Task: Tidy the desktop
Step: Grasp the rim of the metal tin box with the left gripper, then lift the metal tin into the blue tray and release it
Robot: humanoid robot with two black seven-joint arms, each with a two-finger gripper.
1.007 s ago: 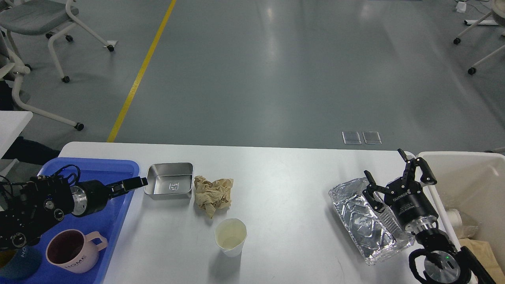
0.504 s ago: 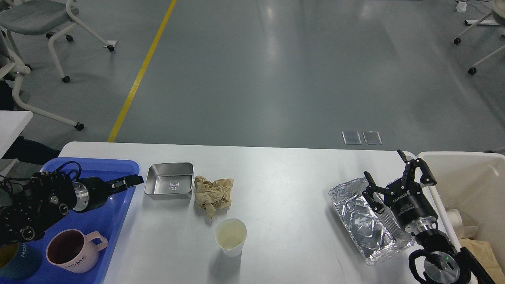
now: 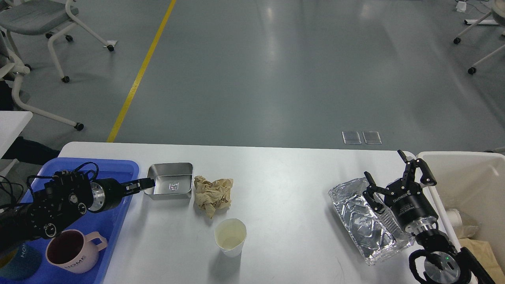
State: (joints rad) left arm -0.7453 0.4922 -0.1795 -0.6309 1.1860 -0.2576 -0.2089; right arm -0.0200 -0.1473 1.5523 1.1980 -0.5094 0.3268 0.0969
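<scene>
The white desktop (image 3: 284,185) holds a small steel tray (image 3: 170,184), a crumpled brown paper (image 3: 213,195), a paper cup (image 3: 230,236) and a crumpled foil container (image 3: 361,221). My left gripper (image 3: 148,182) reaches from over the blue tray, and its tip is at the steel tray's left rim. It is seen side-on and dark, so its fingers cannot be told apart. My right gripper (image 3: 388,169) is open and empty, with fingers spread, above the foil container's far right edge.
A blue tray (image 3: 118,221) at the left holds a pink mug (image 3: 73,250) and a dark blue cup (image 3: 17,262). A cream-white bin (image 3: 469,177) with some rubbish inside stands off the desktop's right end. Office chairs stand on the floor beyond.
My left gripper drew back to the left, then moved right until its tip reached the steel tray's left rim. The right arm and the items on the desktop have not moved.
</scene>
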